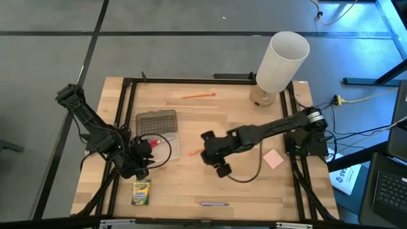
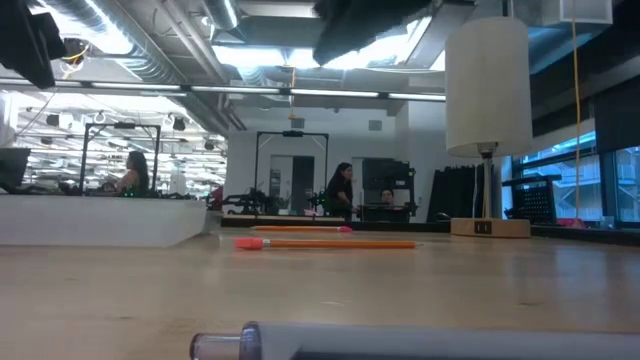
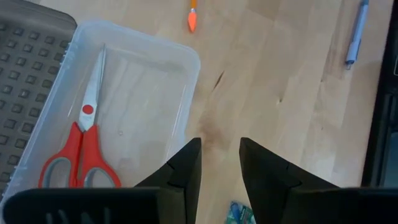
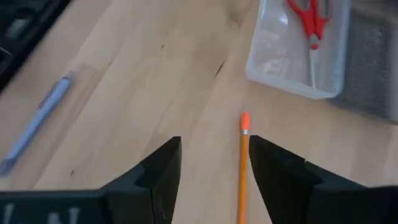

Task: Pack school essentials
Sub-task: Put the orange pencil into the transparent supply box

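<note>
Lying in the clear case (image 3: 134,93) near the desk's (image 1: 210,184) left edge: red scissors (image 3: 84,146). Hovering beside it, left gripper (image 3: 219,163), fingers apart. Straddling one pencil (image 4: 242,168) mid-desk, right gripper (image 4: 211,165), fingers apart. Resting by the front edge: pen (image 1: 214,204), crayon box (image 1: 141,191). Standing in the far room: people (image 2: 340,190).

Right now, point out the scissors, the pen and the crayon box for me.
scissors (image 3: 81,152), left wrist view, where the red handles meet.
pen (image 1: 214,204), high view, mid-barrel.
crayon box (image 1: 141,191), high view, centre of its top face.
</note>
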Motion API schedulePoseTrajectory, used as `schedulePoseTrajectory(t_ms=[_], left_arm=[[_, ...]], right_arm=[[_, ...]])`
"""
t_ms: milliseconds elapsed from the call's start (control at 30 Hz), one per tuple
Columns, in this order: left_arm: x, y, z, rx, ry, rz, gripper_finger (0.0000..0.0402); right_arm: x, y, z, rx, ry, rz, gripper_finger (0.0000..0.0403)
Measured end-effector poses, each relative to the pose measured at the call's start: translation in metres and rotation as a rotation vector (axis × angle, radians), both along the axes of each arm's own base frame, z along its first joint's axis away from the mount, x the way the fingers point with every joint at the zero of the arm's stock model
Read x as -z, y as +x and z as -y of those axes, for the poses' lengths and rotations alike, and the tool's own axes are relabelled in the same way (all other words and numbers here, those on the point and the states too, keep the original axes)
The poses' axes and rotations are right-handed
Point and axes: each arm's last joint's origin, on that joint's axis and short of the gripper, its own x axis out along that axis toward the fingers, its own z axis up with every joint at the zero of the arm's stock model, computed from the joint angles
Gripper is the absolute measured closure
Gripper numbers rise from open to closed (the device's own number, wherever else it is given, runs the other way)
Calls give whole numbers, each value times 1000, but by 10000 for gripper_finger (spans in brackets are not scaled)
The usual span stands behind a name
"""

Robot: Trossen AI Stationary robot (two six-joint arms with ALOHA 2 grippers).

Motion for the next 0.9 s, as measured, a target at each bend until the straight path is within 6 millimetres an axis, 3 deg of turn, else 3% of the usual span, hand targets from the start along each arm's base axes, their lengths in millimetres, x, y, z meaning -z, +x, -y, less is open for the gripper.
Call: schedulePoseTrajectory(t_ms=[233,533,900], left_arm=[[0,-2,2,17,7,4,298],[0,-2,2,11,3,6,299],[0,-1,2,4,8,18,300]], right_arm=[[42,38,10,48,7,14,224],[87,71,33,83,42,-8,229],[120,79,45,113,36,-58,229]])
